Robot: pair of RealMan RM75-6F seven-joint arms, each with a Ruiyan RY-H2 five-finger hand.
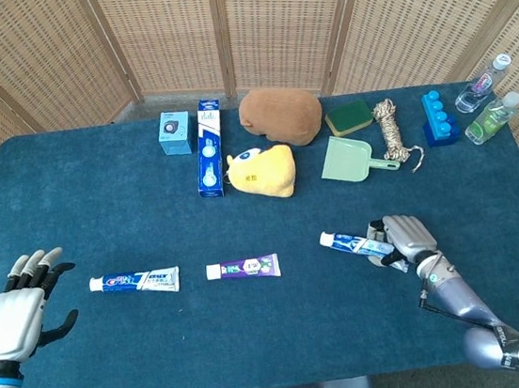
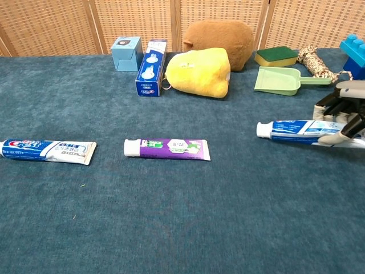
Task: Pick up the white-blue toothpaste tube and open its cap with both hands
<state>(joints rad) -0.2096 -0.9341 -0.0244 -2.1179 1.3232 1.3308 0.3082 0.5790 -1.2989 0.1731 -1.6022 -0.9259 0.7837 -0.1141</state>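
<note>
The blue table (image 1: 258,336) carries everything. The right hand (image 1: 405,239) grips the white-blue toothpaste tube (image 2: 293,131) at its tail, at the right side of the table, cap pointing left. The left hand (image 1: 20,309) is far left, fingers spread, holding nothing. A purple tube (image 2: 167,148) lies in the middle.

Right hand (image 1: 405,239) has its fingers (image 2: 336,108) curled closed; left hand (image 1: 17,314) hovers palm-down, fingers spread
</note>
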